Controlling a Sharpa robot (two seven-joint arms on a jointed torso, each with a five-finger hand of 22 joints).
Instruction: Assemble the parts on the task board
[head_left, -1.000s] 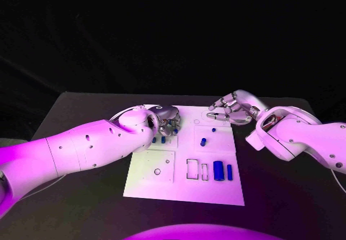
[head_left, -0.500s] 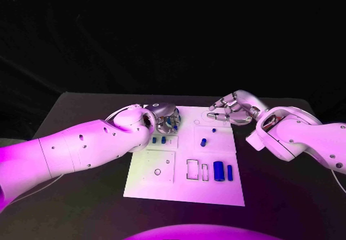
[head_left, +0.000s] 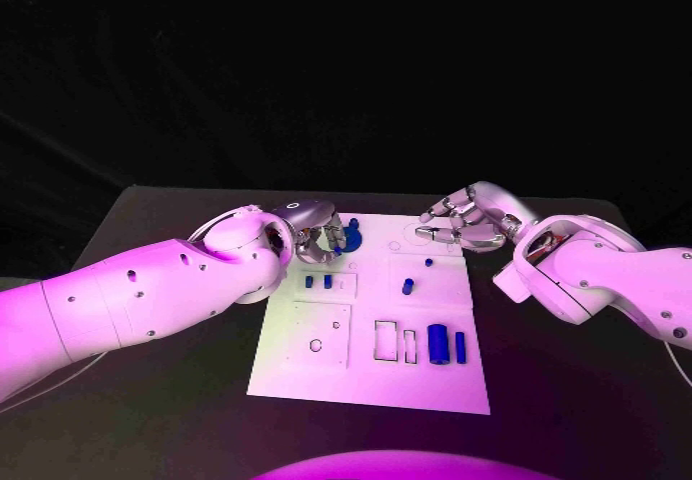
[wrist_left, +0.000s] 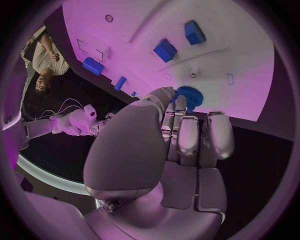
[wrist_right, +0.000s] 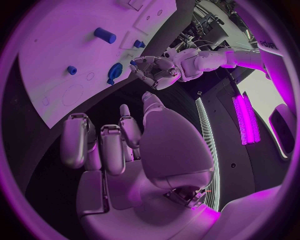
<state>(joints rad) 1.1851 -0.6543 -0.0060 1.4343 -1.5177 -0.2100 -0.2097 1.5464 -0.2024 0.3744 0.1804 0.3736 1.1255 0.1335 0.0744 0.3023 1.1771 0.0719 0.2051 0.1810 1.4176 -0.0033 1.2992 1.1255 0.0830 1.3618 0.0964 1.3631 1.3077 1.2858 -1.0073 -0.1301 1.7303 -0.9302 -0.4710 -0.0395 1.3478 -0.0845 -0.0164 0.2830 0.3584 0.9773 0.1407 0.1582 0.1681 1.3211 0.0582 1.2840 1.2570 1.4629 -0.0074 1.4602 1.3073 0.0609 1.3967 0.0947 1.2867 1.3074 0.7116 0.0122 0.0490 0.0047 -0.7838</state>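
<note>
Head view: my left hand (head_left: 320, 240) is beside a blue gear (head_left: 351, 243) lying near the task board's (head_left: 378, 385) far edge. My right hand (head_left: 464, 226) hangs loosely curled, holding nothing.

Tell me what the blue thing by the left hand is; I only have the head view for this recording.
Observer: The left wrist view shows a toothed blue gear right beyond the left hand.
Operator: Is it being held?
Observer: In the right wrist view the gear lies flat on the task board, near its edge; I cannot tell whether the fingers touch it.
Operator: Anything in the right hand?
Observer: No. The right wrist view shows the right hand with a bare palm and fingers apart.
</note>
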